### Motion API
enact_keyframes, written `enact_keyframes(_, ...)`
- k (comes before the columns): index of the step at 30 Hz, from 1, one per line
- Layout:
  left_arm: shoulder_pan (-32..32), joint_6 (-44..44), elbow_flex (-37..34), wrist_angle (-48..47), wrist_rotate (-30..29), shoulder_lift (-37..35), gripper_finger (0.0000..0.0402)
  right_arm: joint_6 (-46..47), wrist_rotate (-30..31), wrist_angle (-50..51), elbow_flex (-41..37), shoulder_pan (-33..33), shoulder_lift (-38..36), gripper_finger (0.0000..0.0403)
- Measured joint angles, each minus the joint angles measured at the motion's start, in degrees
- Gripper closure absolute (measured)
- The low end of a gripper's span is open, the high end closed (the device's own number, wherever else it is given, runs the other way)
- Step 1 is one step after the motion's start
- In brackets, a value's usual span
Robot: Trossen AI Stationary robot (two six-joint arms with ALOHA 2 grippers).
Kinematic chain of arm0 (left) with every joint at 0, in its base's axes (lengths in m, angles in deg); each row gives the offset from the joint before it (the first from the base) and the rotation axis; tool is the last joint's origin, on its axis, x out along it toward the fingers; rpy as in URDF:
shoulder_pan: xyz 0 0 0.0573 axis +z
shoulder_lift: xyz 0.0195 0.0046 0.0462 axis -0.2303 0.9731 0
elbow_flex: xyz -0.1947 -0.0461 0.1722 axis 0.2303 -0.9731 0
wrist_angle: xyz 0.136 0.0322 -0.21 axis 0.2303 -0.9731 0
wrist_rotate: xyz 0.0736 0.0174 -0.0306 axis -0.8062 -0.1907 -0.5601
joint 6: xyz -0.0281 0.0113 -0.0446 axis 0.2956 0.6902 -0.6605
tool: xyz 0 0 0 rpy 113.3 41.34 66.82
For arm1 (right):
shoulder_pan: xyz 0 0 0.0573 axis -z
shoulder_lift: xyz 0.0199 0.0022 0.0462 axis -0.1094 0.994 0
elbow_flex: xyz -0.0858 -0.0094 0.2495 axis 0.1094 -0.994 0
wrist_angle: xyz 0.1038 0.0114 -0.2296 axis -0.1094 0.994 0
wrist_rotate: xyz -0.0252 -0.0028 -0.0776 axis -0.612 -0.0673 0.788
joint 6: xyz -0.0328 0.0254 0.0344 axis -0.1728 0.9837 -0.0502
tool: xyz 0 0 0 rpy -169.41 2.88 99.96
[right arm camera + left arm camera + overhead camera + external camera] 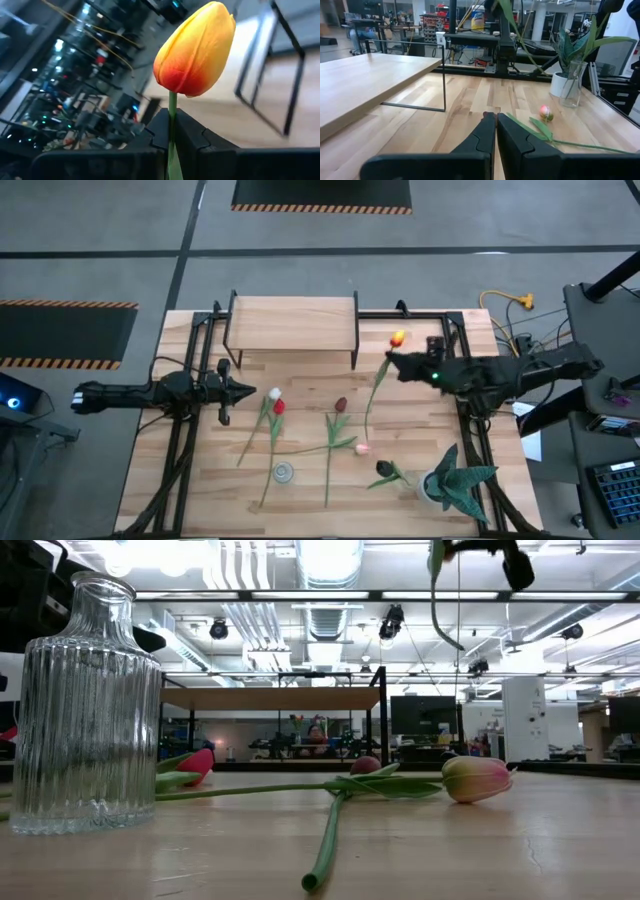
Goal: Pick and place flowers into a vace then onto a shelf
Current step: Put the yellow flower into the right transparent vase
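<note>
Bench survey, left to right. My left tool waits low over the left half, fingers clenched on nothing, pointing toward the middle; the shelf stands at the far edge just beyond it. Next come the loose flowers lying flat: a white tulip and a red tulip close together, a maroon tulip, a pink tulip, and a dark tulip near the potted plant. Their stems run mostly toward the near edge. The vase, clear ribbed glass, stands upright at the near edge, left of centre. My right tool is up in the air near the shelf's right end, clamped on the stem of the orange-yellow tulip just under the head; the long stem hangs down and toward the near side. Key relation: the vase lies from this tool toward the near edge and to the left, well apart. I judge the stem's free end must be brought over the narrow mouth with its long axis nearly upright. The left arm is nearer the vase, but the right holds the flower.
</note>
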Motion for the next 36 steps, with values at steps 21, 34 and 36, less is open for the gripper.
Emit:
enact_keyframes(21, 0.0, 0.0, 0.0, 0.0, -1.3, 0.0, 0.0402, -36.3, -22.0, -5.8, 0.0, -0.2, -15.4, 0.0390)
enact_keyframes(34, 0.0, 0.0, 0.0, 0.0, -1.5, 0.0, 0.0402, -39.3, -53.8, -13.8, 0.0, -0.2, -19.6, 0.0390)
enact_keyframes(36, 0.0, 0.0, 0.0, 0.0, -1.5, 0.0, 0.0402, -39.3, -56.3, -13.8, 0.0, -0.2, -19.8, 0.0390)
